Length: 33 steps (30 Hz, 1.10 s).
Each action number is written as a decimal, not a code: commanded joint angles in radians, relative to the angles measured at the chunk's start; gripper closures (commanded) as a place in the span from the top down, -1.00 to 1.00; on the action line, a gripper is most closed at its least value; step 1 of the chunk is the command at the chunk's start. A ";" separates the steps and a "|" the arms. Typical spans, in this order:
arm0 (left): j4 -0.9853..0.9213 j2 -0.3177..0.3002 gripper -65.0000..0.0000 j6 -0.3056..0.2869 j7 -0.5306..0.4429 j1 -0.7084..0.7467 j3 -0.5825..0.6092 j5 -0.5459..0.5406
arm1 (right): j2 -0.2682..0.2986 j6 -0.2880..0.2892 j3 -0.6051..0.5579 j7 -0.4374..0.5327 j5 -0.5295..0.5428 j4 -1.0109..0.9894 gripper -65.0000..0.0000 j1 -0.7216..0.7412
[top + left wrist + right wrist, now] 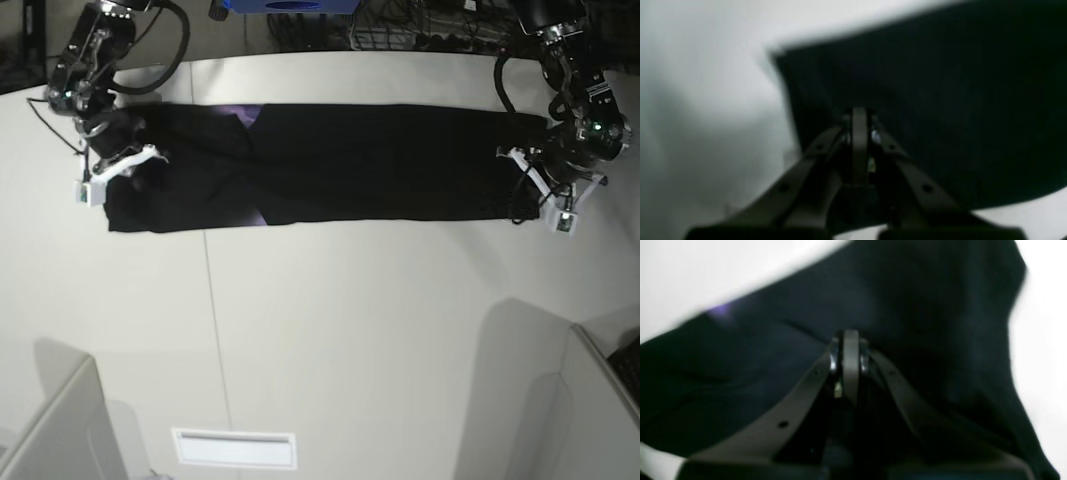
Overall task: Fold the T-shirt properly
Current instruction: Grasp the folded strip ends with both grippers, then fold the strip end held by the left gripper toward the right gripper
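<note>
The black T-shirt [350, 165] lies on the white table [350, 330] as a long strip running left to right. A bit of purple print [245, 116] shows at a fold near its left part. My right gripper [125, 165] is at the strip's left end; in the right wrist view it [850, 340] is shut, with creases of the black cloth [940, 323] running into its tips. My left gripper [535, 178] is at the strip's right end; in the left wrist view it [859, 115] is shut and empty above the black cloth [957, 100] near a corner.
A seam [215, 330] runs down the table. A white label plate [235, 448] lies near the front edge. Grey panels stand at the front left [55, 430] and front right [570, 400]. Cables and a blue object [290, 5] sit behind the table.
</note>
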 commanded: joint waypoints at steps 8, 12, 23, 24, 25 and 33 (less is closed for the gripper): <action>-0.019 -0.016 -0.93 0.003 -0.007 0.074 -0.325 -0.356 | 0.010 0.008 -0.004 0.024 0.119 0.203 -1.00 -0.084; -0.109 -0.016 0.31 0.003 -0.010 0.084 -0.379 -0.416 | 0.009 0.008 -0.006 0.024 0.119 0.209 -1.00 -0.091; -0.303 -0.017 0.80 0.011 -0.013 0.011 -0.229 -0.409 | 0.007 0.008 -0.006 0.024 0.119 0.211 -1.00 -0.122; -0.323 -0.020 0.80 0.011 -0.013 0.005 -0.225 -0.393 | 0.007 0.008 -0.006 0.024 0.119 0.211 -1.00 -0.125; -0.341 -0.022 0.80 0.011 -0.013 -0.001 -0.224 -0.370 | 0.007 0.008 -0.006 0.024 0.119 0.211 -1.00 -0.127; -0.366 -0.022 -0.11 0.004 -0.015 -0.018 -0.175 -0.280 | 0.007 0.008 -0.004 0.026 0.119 0.211 -1.00 -0.139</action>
